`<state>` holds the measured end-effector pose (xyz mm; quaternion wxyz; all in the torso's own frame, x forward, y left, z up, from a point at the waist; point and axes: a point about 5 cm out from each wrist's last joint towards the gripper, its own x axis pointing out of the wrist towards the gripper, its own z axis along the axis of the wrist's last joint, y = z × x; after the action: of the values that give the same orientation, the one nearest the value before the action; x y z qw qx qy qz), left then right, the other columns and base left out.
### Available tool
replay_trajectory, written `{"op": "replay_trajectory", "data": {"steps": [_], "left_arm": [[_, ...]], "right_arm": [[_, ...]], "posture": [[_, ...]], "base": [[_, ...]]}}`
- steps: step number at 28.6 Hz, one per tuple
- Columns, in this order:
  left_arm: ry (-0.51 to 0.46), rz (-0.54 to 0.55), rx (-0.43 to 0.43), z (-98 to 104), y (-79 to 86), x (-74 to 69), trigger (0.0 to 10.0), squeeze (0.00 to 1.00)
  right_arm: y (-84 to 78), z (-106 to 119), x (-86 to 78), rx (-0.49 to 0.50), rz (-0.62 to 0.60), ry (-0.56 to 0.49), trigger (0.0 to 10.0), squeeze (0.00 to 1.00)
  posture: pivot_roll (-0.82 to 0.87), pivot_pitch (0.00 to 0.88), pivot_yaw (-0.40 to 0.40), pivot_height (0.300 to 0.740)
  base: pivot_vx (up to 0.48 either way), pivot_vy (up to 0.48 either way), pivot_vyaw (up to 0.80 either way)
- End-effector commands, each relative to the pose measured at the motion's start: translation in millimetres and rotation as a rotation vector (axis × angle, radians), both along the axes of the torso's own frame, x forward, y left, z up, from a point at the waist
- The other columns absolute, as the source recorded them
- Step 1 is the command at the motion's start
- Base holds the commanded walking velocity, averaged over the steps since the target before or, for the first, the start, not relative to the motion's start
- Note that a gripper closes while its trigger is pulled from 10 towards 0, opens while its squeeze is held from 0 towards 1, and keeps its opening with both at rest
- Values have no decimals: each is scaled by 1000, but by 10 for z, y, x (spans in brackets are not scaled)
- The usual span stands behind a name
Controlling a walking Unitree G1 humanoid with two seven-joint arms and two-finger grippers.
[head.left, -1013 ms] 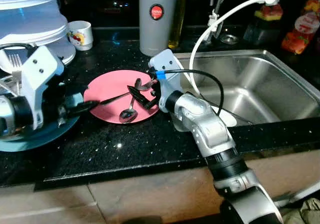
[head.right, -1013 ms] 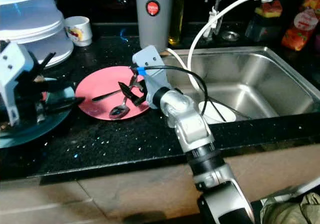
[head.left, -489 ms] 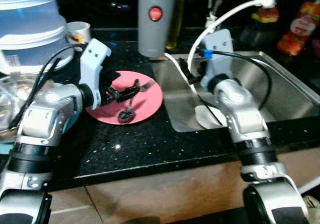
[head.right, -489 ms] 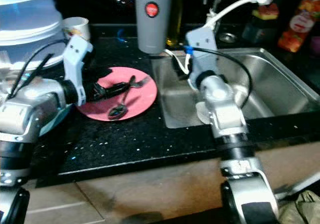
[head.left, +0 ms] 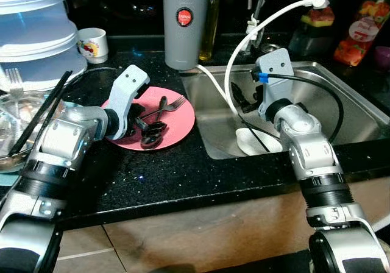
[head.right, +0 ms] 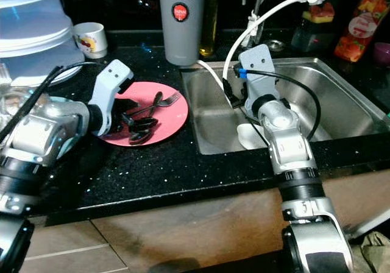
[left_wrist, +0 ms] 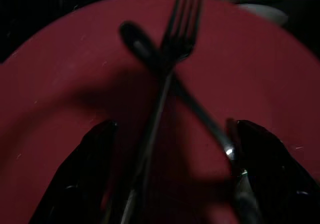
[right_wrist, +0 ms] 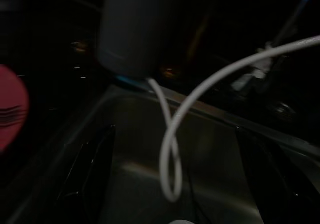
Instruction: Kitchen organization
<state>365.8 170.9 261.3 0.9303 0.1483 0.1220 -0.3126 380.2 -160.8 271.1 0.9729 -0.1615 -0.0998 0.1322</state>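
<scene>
Pink plate point(head.left: 180, 122) holds fork point(head.left: 172, 105) and spoon point(head.left: 151, 140), straddled by spread left pincer point(left_wrist: 167, 174).

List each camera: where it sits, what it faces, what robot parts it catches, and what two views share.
Left eye, head: looks down at the counter; both silver arms, left end effector over the pink plate.
Right eye, head: same scene; right end effector over the sink.
Left wrist: along its open black fingers, at the crossed fork and spoon on the plate.
Right wrist: along its open fingers into the sink, at the white hose and grey canister.
Shared: both wrist views catch the plate.
</scene>
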Motion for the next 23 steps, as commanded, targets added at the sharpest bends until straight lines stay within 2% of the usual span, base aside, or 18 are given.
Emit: {"op": "replay_trajectory", "data": {"steps": [1, 2, 3, 5, 6, 7, 8, 9, 11, 13, 16, 20, 23], "left_arm": [[26, 23, 16, 5, 10, 22, 10000, 1000], [40, 28, 20, -7, 7, 28, 10000, 1000], [51, 24, 15, -25, -4, 34, 10000, 808], [51, 24, 15, -25, -4, 34, 10000, 808], [58, 20, -5, -35, -22, 47, 10000, 604], [44, 5, -21, -20, -50, 60, 10000, 506], [44, 5, -21, -20, -50, 60, 10000, 506], [21, -10, -31, 9, -77, 72, 10000, 369], [21, -10, -31, 9, -77, 72, 10000, 369], [-10, -19, -27, 62, -93, 100, 10000, 0], [6, -30, -40, 54, -100, 118, 10000, 0], [46, -80, -118, 55, -207, 118, 10000, 0], [63, -94, -123, 57, -255, 120, 10000, 0]], "right_arm": [[-24, -73, -6, -12, 14, 22, 10000, 0], [-18, -75, -6, -17, 20, 24, 10000, 0], [-13, -74, -7, -23, 24, 23, 10000, 0], [-13, -74, -7, -23, 24, 23, 10000, 0], [-9, -74, -8, -28, 27, 22, 10000, 0], [-12, -70, -9, -29, 28, 19, 10000, 0], [-12, -70, -9, -29, 28, 19, 10000, 0], [-18, -65, -11, -30, 27, 17, 10000, 0], [-18, -65, -11, -30, 27, 17, 10000, 0], [-28, -55, -14, -29, 27, 14, 10000, 0], [-26, -54, -19, -28, 29, 13, 10000, 0], [-23, -51, -25, -29, 35, 13, 10000, 0], [-28, -52, -29, -31, 34, 13, 10000, 0]], "posture": [[40, 112, -33, 740], [40, 112, -33, 740], [40, 111, -31, 740], [40, 111, -31, 740], [39, 111, -29, 740], [39, 111, -29, 740], [39, 111, -29, 740], [39, 111, -29, 740], [39, 111, -29, 740], [39, 110, -26, 740], [42, 109, -24, 740], [40, 108, -19, 740], [40, 105, -18, 740]], "base": [[0, 0, 0], [0, 0, 0], [0, 0, 0], [0, 0, 0], [0, 0, 0], [0, 0, 0], [0, 0, 0], [0, 0, 0], [0, 0, 0], [0, 0, 0], [0, 0, 0], [0, 0, 0], [0, 0, 0]]}}
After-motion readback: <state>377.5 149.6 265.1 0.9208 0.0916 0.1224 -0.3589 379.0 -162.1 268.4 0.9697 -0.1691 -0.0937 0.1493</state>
